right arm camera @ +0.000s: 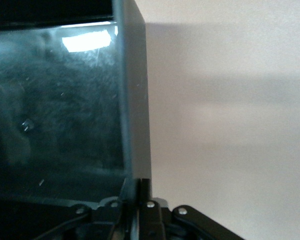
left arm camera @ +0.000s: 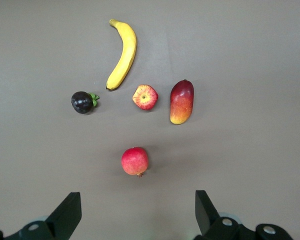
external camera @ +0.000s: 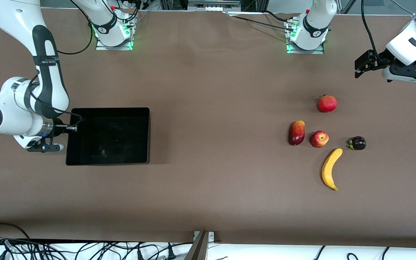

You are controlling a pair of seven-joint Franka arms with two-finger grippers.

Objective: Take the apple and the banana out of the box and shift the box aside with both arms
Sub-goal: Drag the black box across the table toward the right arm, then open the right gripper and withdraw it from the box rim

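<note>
Right gripper [external camera: 66,127] sat at the wall of the box [external camera: 128,110] that faces the right arm's end of the bench [external camera: 208,187]. In the front view the wrist and cables hid its fingers; the right wrist view showed them [right arm camera: 145,192] pressed close on either side of the box wall [right arm camera: 135,100], clamped on it. Box interior was glossy and dark, contents hard to make out; its edges ran out of the wrist picture.

Fruit group lay toward the left arm's end: dark-red long fruit [external camera: 297,132], apple [external camera: 319,139] just beside it, banana [external camera: 330,169] nearer the front camera than the apple, pomegranate [external camera: 327,103] farther from it, small purple fruit [external camera: 357,143] beside the banana's tip. None touched.

Left gripper [external camera: 360,66] hung in the air over bare bench near the pomegranate, fingers [left arm camera: 66,215] wide apart, nothing between them. Its arm was cut off at the picture edge.
</note>
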